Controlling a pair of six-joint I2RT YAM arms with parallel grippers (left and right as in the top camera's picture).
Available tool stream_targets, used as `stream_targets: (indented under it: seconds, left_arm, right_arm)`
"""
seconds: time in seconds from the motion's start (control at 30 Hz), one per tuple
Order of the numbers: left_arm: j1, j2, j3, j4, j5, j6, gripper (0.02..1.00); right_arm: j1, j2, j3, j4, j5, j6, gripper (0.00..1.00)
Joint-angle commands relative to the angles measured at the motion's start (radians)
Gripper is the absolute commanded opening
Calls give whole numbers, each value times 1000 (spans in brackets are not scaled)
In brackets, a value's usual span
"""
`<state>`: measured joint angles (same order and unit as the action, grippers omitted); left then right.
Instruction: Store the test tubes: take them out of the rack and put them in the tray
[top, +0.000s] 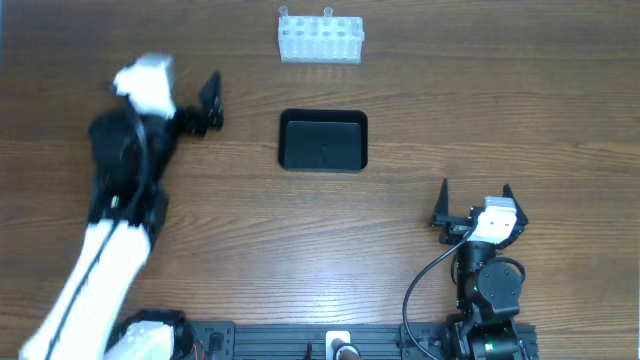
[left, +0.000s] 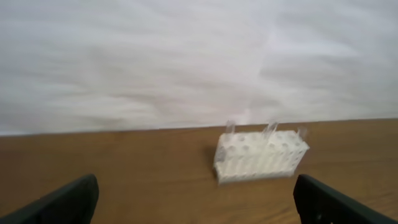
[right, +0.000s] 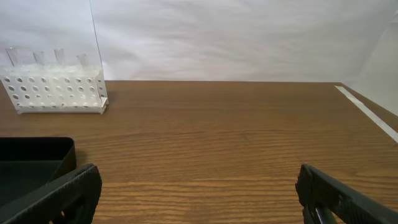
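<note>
You have the rack (top: 320, 42) at the counter's (top: 520, 110) far side, test tubes (top: 283, 14) standing in it, and the tray (top: 323, 141) before it, apart, toward the near edge.

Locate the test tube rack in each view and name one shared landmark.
Top view: rack at top centre, beyond the tray.
Left wrist view: rack on the table, before the white wall.
Right wrist view: rack beyond the tray's corner.
Shared landmark: the wooden table.
</note>
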<state>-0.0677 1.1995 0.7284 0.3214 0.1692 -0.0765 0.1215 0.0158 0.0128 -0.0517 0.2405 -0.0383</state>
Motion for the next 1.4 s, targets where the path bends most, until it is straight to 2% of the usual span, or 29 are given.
stream_targets:
  seconds: [0.03, 0.5, 0.8, 1.0, 1.07, 1.4]
  left_arm:
    - [-56, 239, 213, -31, -24, -14, 998]
    - [-208, 872, 916, -341, -242, -37, 998]
    - [-232, 1030, 1061, -350, -266, -37, 991]
    - [-254, 1109, 1138, -362, -307, -37, 919]
    - [-258, 1117, 1138, -361, -321, -37, 864]
    - [-258, 1128, 1138, -398, -347, -89, 759]
  right_arm:
    - [6, -10, -7, -1, -8, -8, 993]
    - [6, -10, -7, -1, -8, -8, 991]
    - [6, -10, -7, -1, -8, -8, 991]
    - [6, -10, -7, -1, -8, -8, 993]
    - [6, -10, -7, -1, -8, -8, 993]
    - [6, -10, -7, -1, -8, -8, 991]
